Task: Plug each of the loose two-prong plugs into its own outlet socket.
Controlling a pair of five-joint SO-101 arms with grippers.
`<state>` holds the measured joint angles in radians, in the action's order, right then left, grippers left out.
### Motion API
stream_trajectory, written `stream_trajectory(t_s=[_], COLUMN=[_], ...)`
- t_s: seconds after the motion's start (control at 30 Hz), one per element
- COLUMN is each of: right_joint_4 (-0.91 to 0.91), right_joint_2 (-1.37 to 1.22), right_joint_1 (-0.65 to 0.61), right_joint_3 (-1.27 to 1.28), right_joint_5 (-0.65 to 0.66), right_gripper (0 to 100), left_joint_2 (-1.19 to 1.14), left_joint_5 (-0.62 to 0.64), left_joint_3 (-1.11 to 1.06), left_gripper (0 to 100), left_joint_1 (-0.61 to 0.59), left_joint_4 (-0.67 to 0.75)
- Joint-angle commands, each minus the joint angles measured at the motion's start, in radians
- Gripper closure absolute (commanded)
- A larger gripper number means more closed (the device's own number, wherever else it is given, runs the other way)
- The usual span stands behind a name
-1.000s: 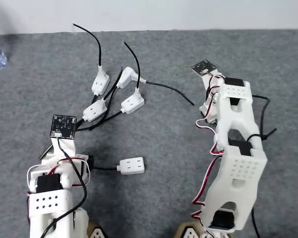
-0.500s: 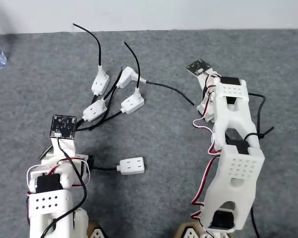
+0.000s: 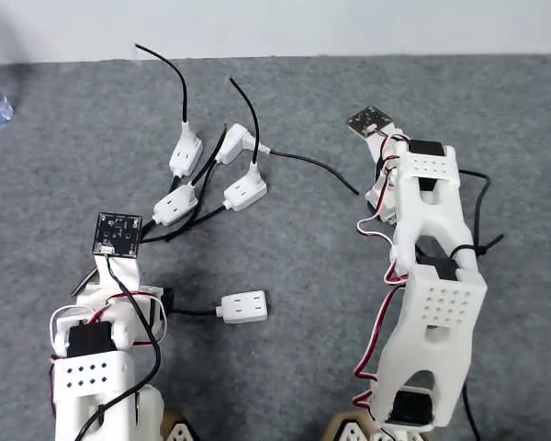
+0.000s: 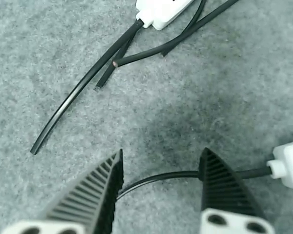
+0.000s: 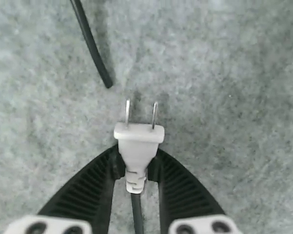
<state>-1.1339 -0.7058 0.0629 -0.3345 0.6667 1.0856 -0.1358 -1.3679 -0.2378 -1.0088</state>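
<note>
Over the grey surface (image 3: 331, 276), the right pincer (image 5: 135, 168) clamped a plug (image 5: 138, 139) by its neck, prongs forward, well apart from the sockets (image 3: 243, 307); the left pincer (image 4: 162, 155) gaped empty astride a cord (image 4: 151, 179). Pushed unbraced, a loose socket could slide away.

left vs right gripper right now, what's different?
The right gripper is shut on a white two-prong plug, prongs pointing away from it; the left gripper is open and holds nothing. A black cable crosses the gap between the left gripper's fingers; the plug fills the right gripper's. Both have black ribbed fingers over grey carpet.
</note>
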Motion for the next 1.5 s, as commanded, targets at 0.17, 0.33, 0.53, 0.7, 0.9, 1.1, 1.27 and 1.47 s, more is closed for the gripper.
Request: stream_trajectory(t_s=[0.17,0.33,0.53,0.7,0.9,1.1,1.27,1.47], right_joint_4=[-0.286,-0.495,-0.664,-0.659,-0.659,-0.601,-0.498,-0.381], right_joint_2=[0.283,0.409,0.533,0.73,1.006,1.147,1.165,1.156], right_joint_1=[-0.062,-0.107,-0.214,-0.357,-0.55,-0.59,-0.57,-0.516], right_joint_3=[-0.072,-0.054,-0.035,0.089,0.298,0.499,0.64,0.661], right_joint_5=[0.025,0.028,-0.014,0.06,0.216,0.269,0.322,0.354], right_gripper=[98.9,98.9,99.0,99.0,99.0,99.0,99.0,99.0], left_joint_2=[0.014,0.014,0.015,0.015,0.015,0.017,0.135,0.462], left_joint_5=[0.012,0.012,0.014,0.009,0.014,0.172,0.238,0.299], left_joint_3=[-0.022,-0.05,-0.045,-0.041,0.027,0.05,0.067,0.053], left_gripper=[77,77,77,77,77,77,77,77], left_joint_1=[0.008,0.003,0.011,0.034,0.035,0.094,0.255,0.453], left_joint_4=[0.071,0.101,0.11,0.152,0.16,0.152,0.106,-0.011])
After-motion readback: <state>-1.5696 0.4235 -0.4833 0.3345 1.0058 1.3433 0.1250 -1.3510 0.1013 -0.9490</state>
